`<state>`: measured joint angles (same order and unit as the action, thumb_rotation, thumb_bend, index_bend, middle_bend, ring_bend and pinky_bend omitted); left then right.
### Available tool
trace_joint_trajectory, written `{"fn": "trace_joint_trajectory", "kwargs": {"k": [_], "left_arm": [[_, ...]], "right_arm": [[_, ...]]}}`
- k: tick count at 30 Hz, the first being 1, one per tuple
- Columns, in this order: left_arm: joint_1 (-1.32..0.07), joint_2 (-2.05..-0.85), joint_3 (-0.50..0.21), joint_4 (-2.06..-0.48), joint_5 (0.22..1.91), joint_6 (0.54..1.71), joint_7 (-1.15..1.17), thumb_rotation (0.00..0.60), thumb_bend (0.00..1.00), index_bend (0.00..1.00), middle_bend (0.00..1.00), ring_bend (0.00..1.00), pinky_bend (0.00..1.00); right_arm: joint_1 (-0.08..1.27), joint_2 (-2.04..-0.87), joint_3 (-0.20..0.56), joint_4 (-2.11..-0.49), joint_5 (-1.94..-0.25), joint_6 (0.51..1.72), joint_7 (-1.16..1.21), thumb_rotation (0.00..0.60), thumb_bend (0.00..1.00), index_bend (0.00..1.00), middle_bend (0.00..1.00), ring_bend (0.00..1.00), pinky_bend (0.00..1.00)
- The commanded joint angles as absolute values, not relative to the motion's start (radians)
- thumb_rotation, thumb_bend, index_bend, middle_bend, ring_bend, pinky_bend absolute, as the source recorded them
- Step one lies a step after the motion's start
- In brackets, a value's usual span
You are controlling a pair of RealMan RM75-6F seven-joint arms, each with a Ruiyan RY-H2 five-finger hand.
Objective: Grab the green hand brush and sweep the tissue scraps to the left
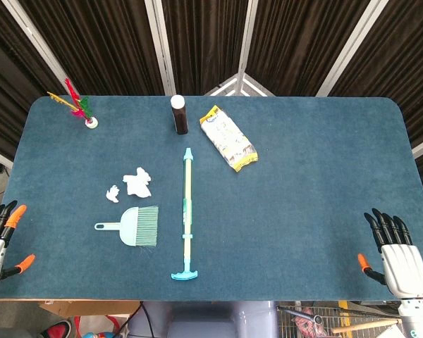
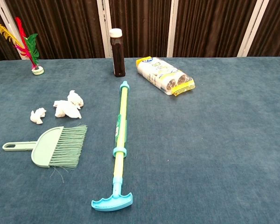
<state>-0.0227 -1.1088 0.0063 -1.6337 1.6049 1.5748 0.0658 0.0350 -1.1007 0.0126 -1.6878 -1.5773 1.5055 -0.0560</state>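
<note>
My views bright and evenly lit from above, shadows faint and short, no glare, focus sharp, curtains behind dim.

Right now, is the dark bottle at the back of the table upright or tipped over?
Upright. The dark bottle stands on its base on the table, white cap on top, beside the snack packet.

Your green hand brush (image 1: 136, 226) lies untouched just below the tissue scraps (image 1: 137, 182); each robot hand rests apart, fingers spread.
</note>
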Motion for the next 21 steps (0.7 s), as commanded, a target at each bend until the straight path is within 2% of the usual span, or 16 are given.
{"fn": "trace_joint_trajectory", "kwargs": {"k": [1,8,10,11,13,15,16,18,21], "left_arm": [[-0.023,-1.109,0.007,-1.633,1.605,1.575,0.067,0.600,0.10,0.00,0.00,0.00,0.03],[-0.023,-1.107,0.008,-1.636,1.602,1.569,0.071,0.600,0.10,0.00,0.00,0.00,0.04],[-0.024,-1.106,0.010,-1.638,1.599,1.561,0.076,0.600,0.10,0.00,0.02,0.03,0.07],[-0.026,-1.105,0.010,-1.639,1.596,1.555,0.083,0.600,0.10,0.00,0.09,0.10,0.11],[-0.037,-1.105,0.003,-1.643,1.590,1.541,0.114,0.600,0.10,0.00,0.31,0.32,0.31],[-0.056,-1.110,-0.015,-1.651,1.579,1.524,0.151,0.600,0.10,0.00,0.59,0.60,0.62],[-0.070,-1.115,-0.025,-1.660,1.569,1.507,0.165,0.600,0.10,0.02,0.67,0.68,0.71],[-0.094,-1.121,-0.036,-1.681,1.543,1.463,0.189,0.600,0.11,0.15,0.86,0.86,0.86],[-0.140,-1.136,-0.052,-1.713,1.494,1.377,0.246,0.600,0.12,0.41,0.99,0.99,0.99]], "right_arm": [[0.035,-1.101,0.012,-1.687,-1.578,1.506,-0.055,0.600,0.38,0.00,0.00,0.00,0.00],[0.034,-1.100,0.012,-1.689,-1.579,1.508,-0.055,0.600,0.38,0.00,0.00,0.00,0.00],[0.034,-1.100,0.012,-1.692,-1.581,1.510,-0.055,0.600,0.38,0.00,0.00,0.00,0.00],[0.034,-1.100,0.012,-1.692,-1.582,1.510,-0.055,0.600,0.38,0.00,0.00,0.00,0.00],[0.035,-1.101,0.011,-1.693,-1.583,1.506,-0.059,0.600,0.38,0.00,0.00,0.00,0.00],[0.037,-1.103,0.011,-1.693,-1.580,1.501,-0.059,0.600,0.38,0.00,0.00,0.00,0.00],[0.039,-1.103,0.012,-1.692,-1.577,1.498,-0.060,0.600,0.38,0.00,0.00,0.00,0.00],[0.040,-1.104,0.012,-1.691,-1.574,1.495,-0.057,0.600,0.38,0.00,0.00,0.00,0.00],[0.041,-1.102,0.014,-1.693,-1.578,1.497,-0.054,0.600,0.38,0.00,0.00,0.00,0.00]]}}
